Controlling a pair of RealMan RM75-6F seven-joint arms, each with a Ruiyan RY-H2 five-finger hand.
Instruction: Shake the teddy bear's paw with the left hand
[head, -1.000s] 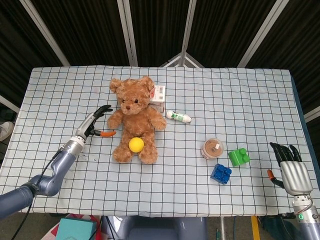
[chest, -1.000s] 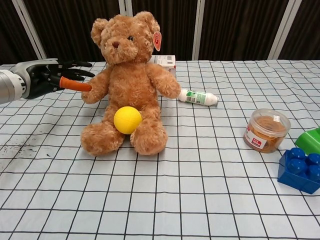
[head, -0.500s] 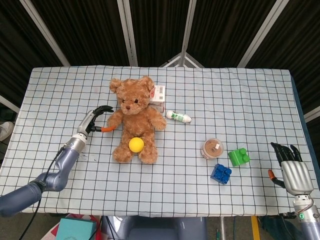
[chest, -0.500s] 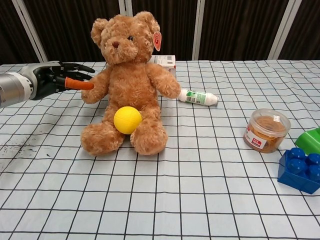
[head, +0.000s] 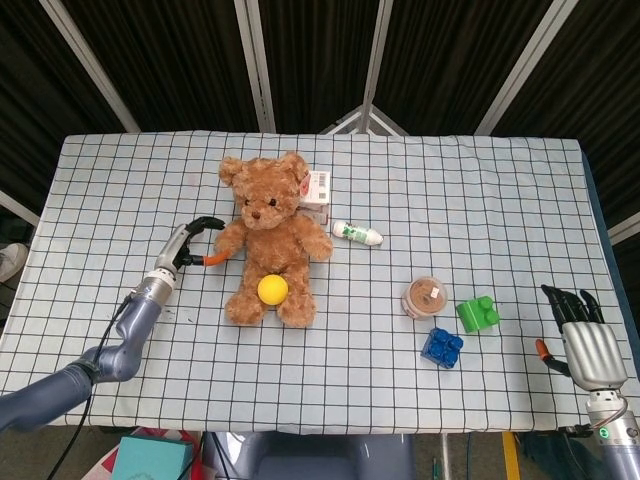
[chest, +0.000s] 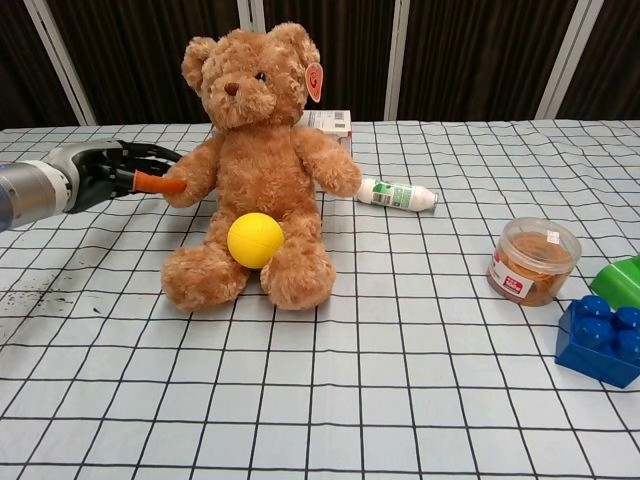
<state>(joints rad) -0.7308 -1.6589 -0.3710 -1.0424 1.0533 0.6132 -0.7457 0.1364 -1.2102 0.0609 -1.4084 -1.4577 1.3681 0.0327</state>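
Sitting upright left of centre on the checked tablecloth (head: 480, 190), the teddy bear (chest: 255, 160) has a yellow ball (chest: 254, 240) between its legs. The left hand (chest: 115, 170) reaches from the left, fingers apart, its orange thumb tip at the bear's paw (chest: 185, 185); contact seems likely, but no grip shows. The right hand (head: 575, 335) rests at the near right edge, fingers spread, holding nothing.

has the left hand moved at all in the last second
Yes. The left hand has slid toward the teddy bear, closing the gap to its paw against the tablecloth grid; in the chest view its orange thumb tip now meets the paw.
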